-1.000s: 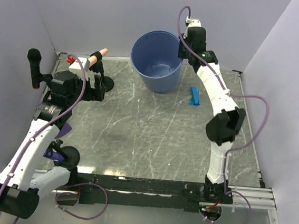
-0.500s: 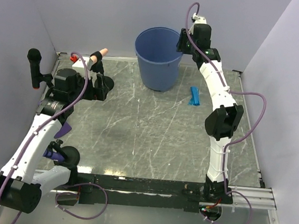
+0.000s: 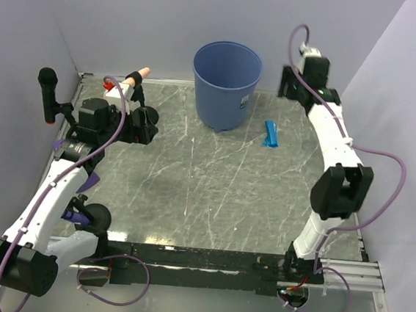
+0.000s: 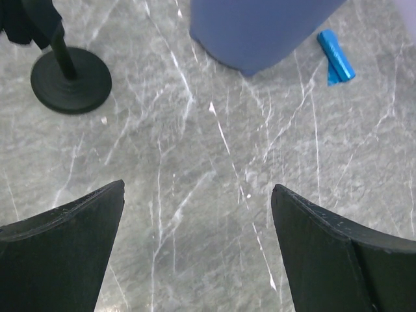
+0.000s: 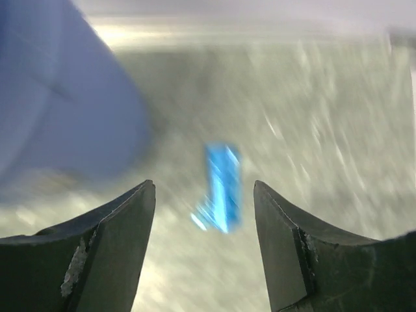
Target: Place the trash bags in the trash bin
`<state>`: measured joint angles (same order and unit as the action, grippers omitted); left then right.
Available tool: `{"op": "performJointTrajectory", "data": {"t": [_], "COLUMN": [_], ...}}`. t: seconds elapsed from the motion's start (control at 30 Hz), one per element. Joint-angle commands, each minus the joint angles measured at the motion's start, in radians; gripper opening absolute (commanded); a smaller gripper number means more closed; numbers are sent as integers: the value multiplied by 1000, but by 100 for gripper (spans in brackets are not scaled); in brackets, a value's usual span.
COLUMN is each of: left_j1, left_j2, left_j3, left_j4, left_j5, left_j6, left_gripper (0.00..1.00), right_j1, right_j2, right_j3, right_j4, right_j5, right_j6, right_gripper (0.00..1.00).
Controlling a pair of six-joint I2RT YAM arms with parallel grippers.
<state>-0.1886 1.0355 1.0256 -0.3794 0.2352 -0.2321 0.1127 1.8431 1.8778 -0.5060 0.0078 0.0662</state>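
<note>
Top external view: the trash bin (image 3: 224, 102), a round blue bucket, stands upright at the far middle of the grey marbled worktop (image 3: 212, 193), close to the back wall. One trash bag (image 3: 271, 134), a small folded bright-blue packet, lies flat on the worktop just right of the bin's base, apart from it and not touched by either arm. From this angle the inside of the bin cannot be made out.

The right arm reaches up along the right side, its wrist raised to the right of the bin's rim and beyond the packet. Its wrist camera is blurred, yet it shows the right gripper (image 5: 205, 247) spread wide with nothing between the fingers (image 5: 104, 240); the packet appears in the gap, down on the worktop, with the bin's wall at the left edge.

The left arm bends in from the left side. The left gripper (image 4: 198, 247) is also spread wide and empty, held above bare worktop. Its camera looks toward a black stand (image 4: 70, 78) with a round base at upper left, the bin's lower wall ahead, and the blue packet farther right.
</note>
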Motion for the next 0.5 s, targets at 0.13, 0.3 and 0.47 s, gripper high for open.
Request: {"op": "performJointTrajectory", "data": {"t": [0.13, 0.3, 0.47], "left_j1": [5, 5, 5], "left_j2": [-12, -3, 1], "left_j3": [-27, -36, -33], "left_j4": [27, 4, -6], "left_j5": [36, 33, 15], "left_j6": [-13, -12, 8], "left_gripper": [99, 98, 98], "right_j1": [-67, -62, -59], "right_j2": [7, 108, 224], "right_j3": [-284, -246, -154], "right_j4": [-60, -46, -46], "right_j5": [-230, -230, -170], "right_j6": [-172, -137, -163], "right_gripper": [68, 64, 57]}}
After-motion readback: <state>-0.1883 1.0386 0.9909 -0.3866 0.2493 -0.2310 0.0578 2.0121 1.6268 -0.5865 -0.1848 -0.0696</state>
